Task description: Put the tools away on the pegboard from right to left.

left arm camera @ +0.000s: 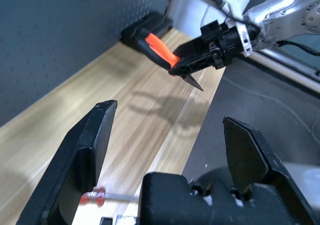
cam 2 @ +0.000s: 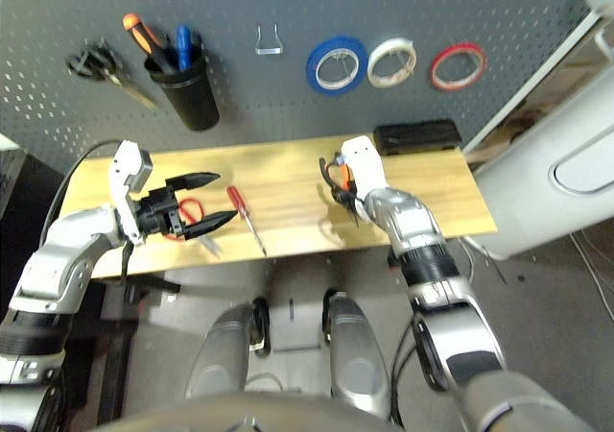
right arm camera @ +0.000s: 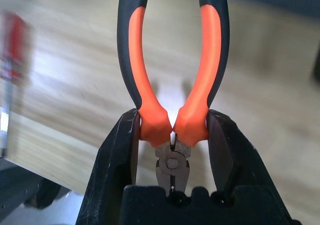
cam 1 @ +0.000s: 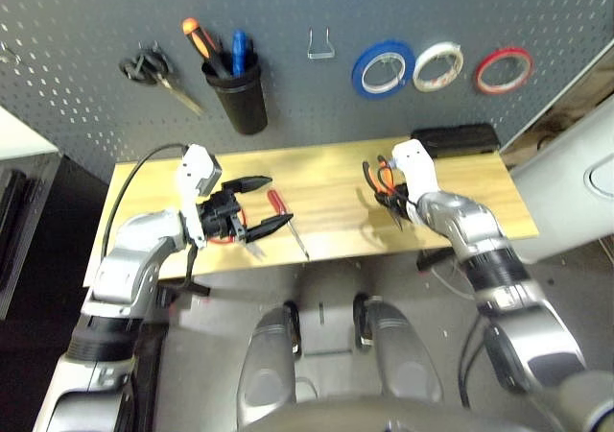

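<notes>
The right hand (right arm camera: 173,116) clamps the pliers (right arm camera: 159,122), their handles (right arm camera: 212,45) pointing away.

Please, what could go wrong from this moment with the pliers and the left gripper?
The orange-and-black pliers are pinched near the pivot by the right gripper, so the spread handles might swing or twist against the pegboard. The open left gripper hovers close to the red-handled screwdriver and scissors; lowering it carelessly could perhaps knock either one.
</notes>
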Available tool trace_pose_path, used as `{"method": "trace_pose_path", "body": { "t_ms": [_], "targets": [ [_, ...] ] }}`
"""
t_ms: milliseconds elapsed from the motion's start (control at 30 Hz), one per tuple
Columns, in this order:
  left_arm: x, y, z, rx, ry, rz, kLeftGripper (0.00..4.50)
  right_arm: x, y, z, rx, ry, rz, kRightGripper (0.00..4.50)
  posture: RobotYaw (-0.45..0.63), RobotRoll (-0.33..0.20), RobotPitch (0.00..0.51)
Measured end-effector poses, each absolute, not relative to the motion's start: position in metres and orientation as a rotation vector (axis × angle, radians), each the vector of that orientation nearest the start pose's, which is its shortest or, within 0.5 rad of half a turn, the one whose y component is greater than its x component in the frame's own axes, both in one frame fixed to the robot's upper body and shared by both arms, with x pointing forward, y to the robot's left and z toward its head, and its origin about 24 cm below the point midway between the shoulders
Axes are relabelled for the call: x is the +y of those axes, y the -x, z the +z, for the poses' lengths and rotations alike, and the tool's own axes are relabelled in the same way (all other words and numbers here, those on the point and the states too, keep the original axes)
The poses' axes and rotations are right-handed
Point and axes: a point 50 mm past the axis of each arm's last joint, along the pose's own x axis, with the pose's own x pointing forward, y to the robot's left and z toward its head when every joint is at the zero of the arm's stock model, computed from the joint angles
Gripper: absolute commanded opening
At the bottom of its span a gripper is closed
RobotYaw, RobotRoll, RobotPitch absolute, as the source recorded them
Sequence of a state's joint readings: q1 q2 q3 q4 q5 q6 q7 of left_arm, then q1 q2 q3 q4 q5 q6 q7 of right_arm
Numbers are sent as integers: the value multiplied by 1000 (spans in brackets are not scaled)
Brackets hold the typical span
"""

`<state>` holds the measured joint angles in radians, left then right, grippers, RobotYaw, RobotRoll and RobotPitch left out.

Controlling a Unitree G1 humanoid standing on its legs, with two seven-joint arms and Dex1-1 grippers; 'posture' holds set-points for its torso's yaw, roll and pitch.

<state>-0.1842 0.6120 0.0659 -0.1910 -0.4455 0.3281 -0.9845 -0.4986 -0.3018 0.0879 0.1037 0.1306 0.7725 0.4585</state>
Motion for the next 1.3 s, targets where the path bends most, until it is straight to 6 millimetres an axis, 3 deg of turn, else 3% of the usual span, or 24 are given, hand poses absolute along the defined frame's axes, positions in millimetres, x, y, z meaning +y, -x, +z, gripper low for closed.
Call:
{"method": "trace_pose_path", "body": {
  "t_ms": [267, 633, 933, 1300],
  "targets": [
    [213, -245, 163, -53, -153, -956, 4500, -137, -323, 134, 213, 130, 677, 2088, -8, 0, 126],
    [226, -247, 210, -133, -191, -899, 4500, -120, -332, 173, -81, 81, 756, 2088, 28, 0, 118],
    [228, -249, 218, -142, -208, -892, 4500, -97, -347, 222, -403, 90, 721, 2088, 27, 0, 117],
    [225, -251, 219, -142, -213, -905, 4500, -67, -369, 240, -573, 167, 648, 2088, 32, 0, 124]
  ]
}}
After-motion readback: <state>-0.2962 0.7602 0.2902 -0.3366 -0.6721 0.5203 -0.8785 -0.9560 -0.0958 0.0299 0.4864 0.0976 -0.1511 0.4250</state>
